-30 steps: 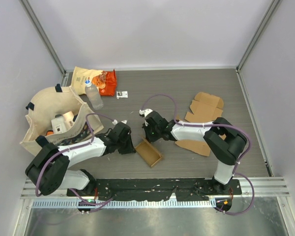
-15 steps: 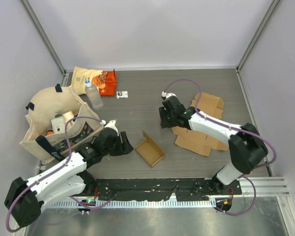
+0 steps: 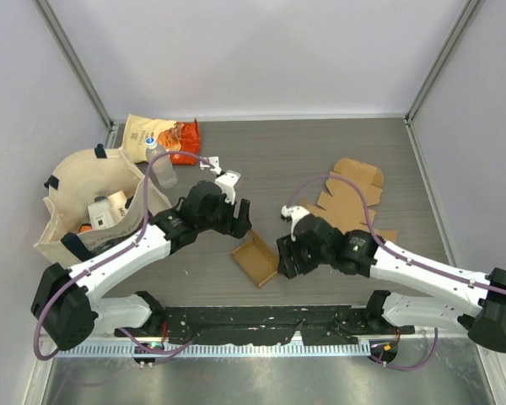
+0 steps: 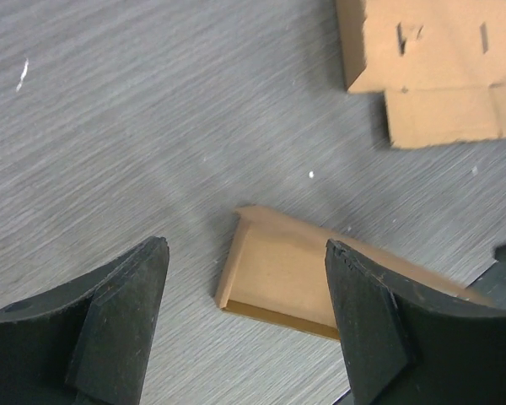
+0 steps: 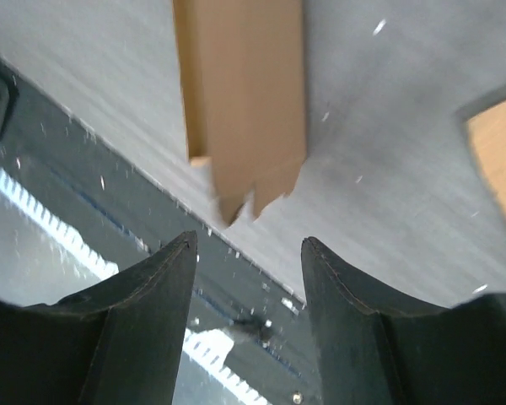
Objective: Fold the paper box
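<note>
The paper box [image 3: 255, 260] is a small brown folded tray lying on the grey table just ahead of the arm bases. My left gripper [image 3: 236, 216] hangs open just behind it to the left. In the left wrist view the box [image 4: 280, 278] lies below and between the black fingers [image 4: 122, 316], and the left gripper [image 4: 246, 247] holds nothing. My right gripper [image 3: 287, 258] stands open beside the box's right end. In the right wrist view the box [image 5: 240, 93] is ahead of the right gripper [image 5: 249, 243], with nothing between its fingers.
Flat cardboard blanks [image 3: 350, 192] lie at the right, and show too in the left wrist view [image 4: 430, 67]. A cloth tote bag [image 3: 84, 190] with items, a bottle [image 3: 160, 164] and a snack bag [image 3: 164, 135] sit at the left. The black base plate [image 3: 261, 321] runs along the near edge.
Both grippers have gone from shut to open. The arms drew away from the box and have come back beside it, the left from behind, the right at its right end.
</note>
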